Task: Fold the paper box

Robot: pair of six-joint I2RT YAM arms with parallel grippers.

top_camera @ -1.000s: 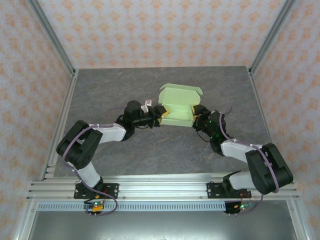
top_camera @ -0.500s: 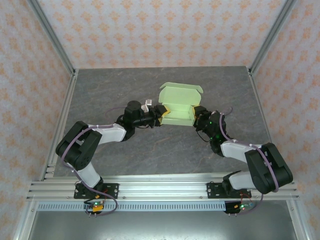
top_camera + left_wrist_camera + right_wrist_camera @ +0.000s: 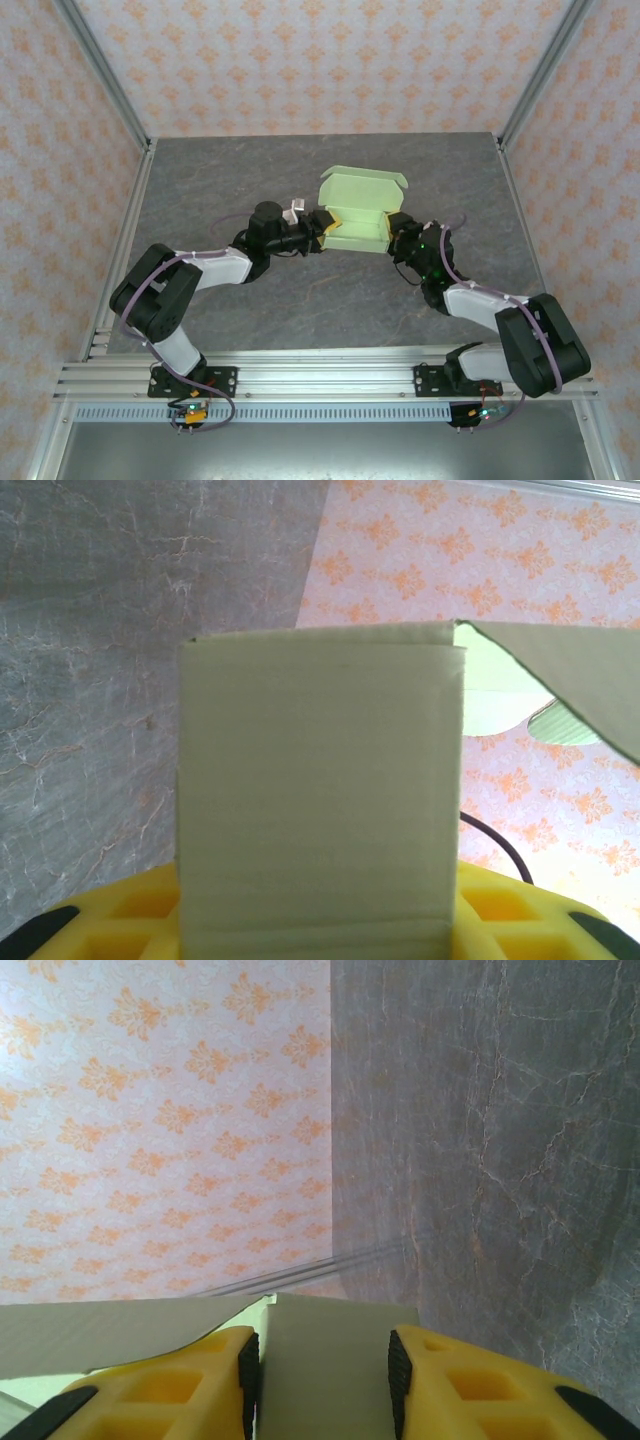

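Observation:
The paper box (image 3: pixel 356 228), pale yellow-green, is held up over mid-table with its scalloped lid (image 3: pixel 362 187) standing open at the back. My left gripper (image 3: pixel 322 224) is shut on the box's left end. In the left wrist view that end panel (image 3: pixel 320 780) covers the gap between the yellow fingers (image 3: pixel 120 920). My right gripper (image 3: pixel 392 232) is closing on the box's right end. In the right wrist view the end wall (image 3: pixel 322 1350) sits between the two black pads (image 3: pixel 249 1365), with the lid's edge (image 3: pixel 100 1330) to the left.
The grey marbled table (image 3: pixel 250 180) has free room on all sides of the box. Aluminium posts (image 3: pixel 100 70) and patterned walls (image 3: pixel 300 60) close in the back and sides. A metal rail (image 3: pixel 330 375) runs along the near edge.
My right gripper's jaws have closed in on the box's right end. The box and the left arm have stayed where they were.

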